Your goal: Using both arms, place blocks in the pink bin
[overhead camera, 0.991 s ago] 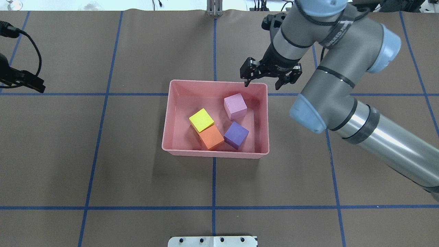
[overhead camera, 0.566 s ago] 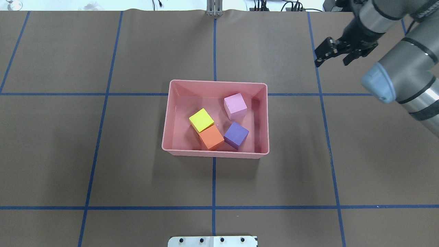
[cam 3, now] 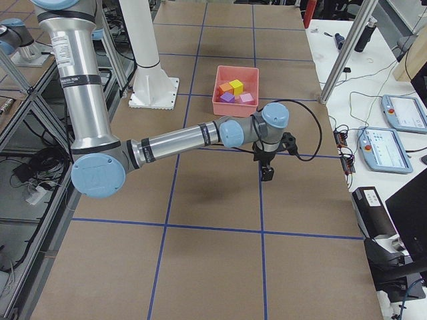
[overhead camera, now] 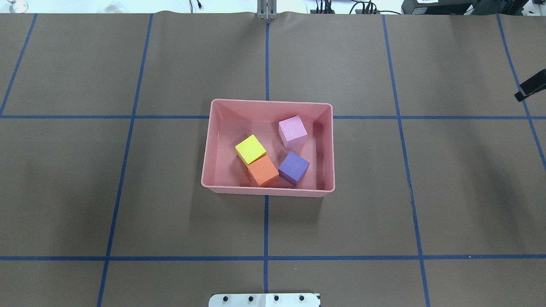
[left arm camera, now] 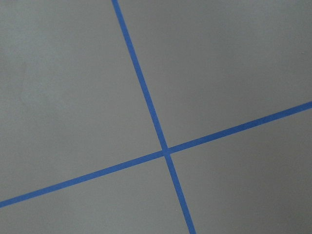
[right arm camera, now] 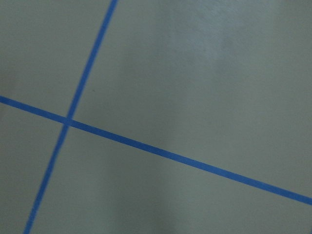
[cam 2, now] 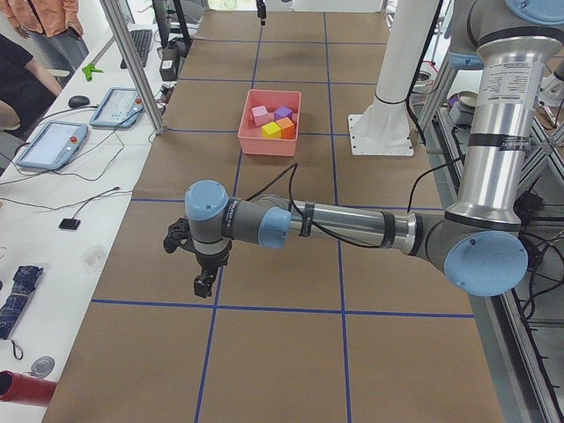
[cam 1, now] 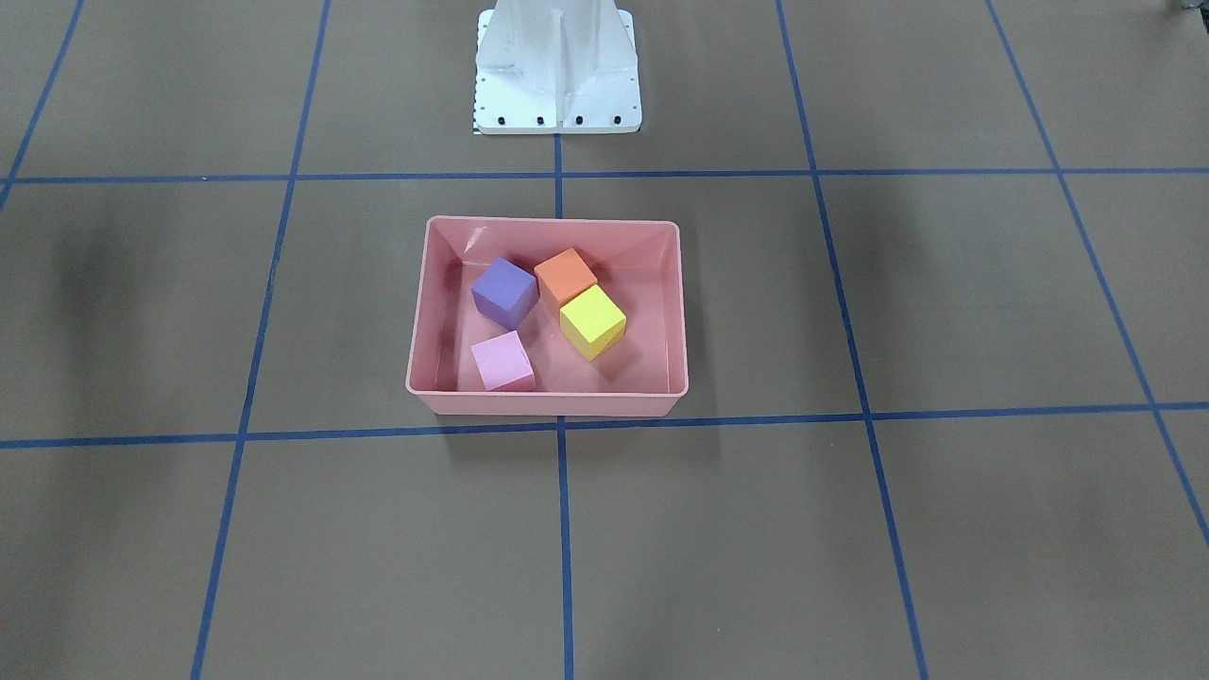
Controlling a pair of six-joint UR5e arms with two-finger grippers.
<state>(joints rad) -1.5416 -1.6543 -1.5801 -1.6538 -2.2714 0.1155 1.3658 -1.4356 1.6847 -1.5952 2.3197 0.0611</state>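
Note:
The pink bin point(overhead camera: 268, 101) sits mid-table and holds all four blocks: light pink point(overhead camera: 292, 131), yellow point(overhead camera: 250, 149), orange point(overhead camera: 263, 170) and purple point(overhead camera: 293, 168). The yellow and orange blocks touch. The front-facing view shows the same bin point(cam 1: 553, 221). My right gripper point(cam 3: 267, 172) hangs over bare table far to the bin's right. Only a black sliver of it point(overhead camera: 530, 88) shows at the overhead view's right edge. My left gripper point(cam 2: 204, 280) hangs over bare table far to the bin's left. Both grippers are open. Both wrist views show only table and blue tape.
The white pedestal base point(cam 1: 557, 66) stands behind the bin on the robot's side. Blue tape lines grid the brown table. Side tables with tablets point(cam 2: 113, 106) point(cam 3: 390, 147) and metal posts point(cam 2: 132, 62) stand along the table's long side opposite the robot.
My right arm has swung away from the bin's far right corner to the right, nearly out of the overhead view. The left gripper has left that view's left edge. The blocks have not moved.

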